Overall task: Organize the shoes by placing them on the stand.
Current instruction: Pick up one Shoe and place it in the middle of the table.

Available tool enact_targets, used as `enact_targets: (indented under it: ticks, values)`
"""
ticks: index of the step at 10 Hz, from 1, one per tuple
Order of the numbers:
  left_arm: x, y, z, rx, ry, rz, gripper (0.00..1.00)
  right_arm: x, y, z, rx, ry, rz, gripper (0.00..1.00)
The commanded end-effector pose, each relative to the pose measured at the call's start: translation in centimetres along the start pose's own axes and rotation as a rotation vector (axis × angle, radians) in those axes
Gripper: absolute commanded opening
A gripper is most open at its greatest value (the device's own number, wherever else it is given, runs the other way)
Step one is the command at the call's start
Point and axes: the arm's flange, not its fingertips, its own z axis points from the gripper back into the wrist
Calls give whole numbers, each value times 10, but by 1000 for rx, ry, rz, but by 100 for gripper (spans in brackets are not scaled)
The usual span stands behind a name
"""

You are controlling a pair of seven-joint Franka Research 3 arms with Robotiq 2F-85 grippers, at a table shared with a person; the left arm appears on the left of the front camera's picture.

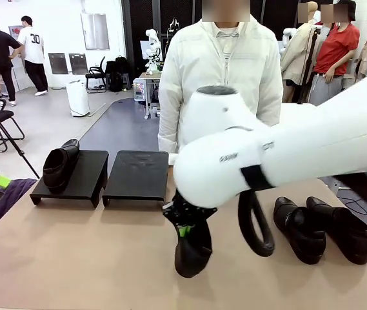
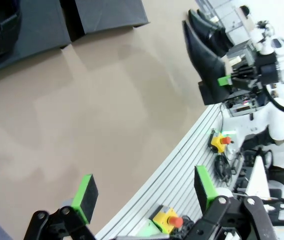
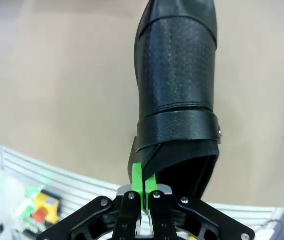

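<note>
Shoe [image 1: 193, 255] held over the surface [image 1: 73, 258], short of the stand [image 1: 138, 175].
The right gripper [image 3: 142, 181] was clamped on its collar edge alone; slippage could be caused by so thin a pinch, toe hung downward.

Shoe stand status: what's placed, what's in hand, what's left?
Done: first shoe sits on the left tray. In hand: right claw shut on the second shoe, hanging toe-down. Left: third shoe and fourth shoe lie on the table, unplaced.
</note>
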Motion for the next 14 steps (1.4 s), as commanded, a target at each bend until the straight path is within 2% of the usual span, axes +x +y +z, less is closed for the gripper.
enact_targets:
  ticks: [1, 3, 4, 7, 8, 9, 10, 12, 14]
  values:
    - [-2, -2, 2, -1, 5, 2, 100, 34, 18, -18, -40, -8, -78, 0]
    - [-2, -2, 2, -1, 5, 2, 100, 43, 18, -32, -33, 61, -129, 0]
    - [-2, -2, 2, -1, 5, 2, 100, 47, 14, -37, -37, 64, -140, 0]
    - [-2, -2, 2, -1, 5, 2, 100, 52, 10, -44, 31, 127, -122, 0]
    - [-2, -2, 2, -1, 5, 2, 100, 52, 8, -43, 28, 121, -126, 36]
    - [-2, -2, 2, -1, 5, 2, 100, 50, 6, -40, 21, 121, -111, 91]
    - [-2, -2, 2, -1, 5, 2, 100, 47, 3, -34, 33, 128, -89, 100]
    - [-2, -2, 2, -1, 5, 2, 100, 33, -13, 5, 83, 103, -34, 100]
    - [-2, -2, 2, -1, 5, 2, 100, 8, -64, 66, 108, 85, 48, 100]
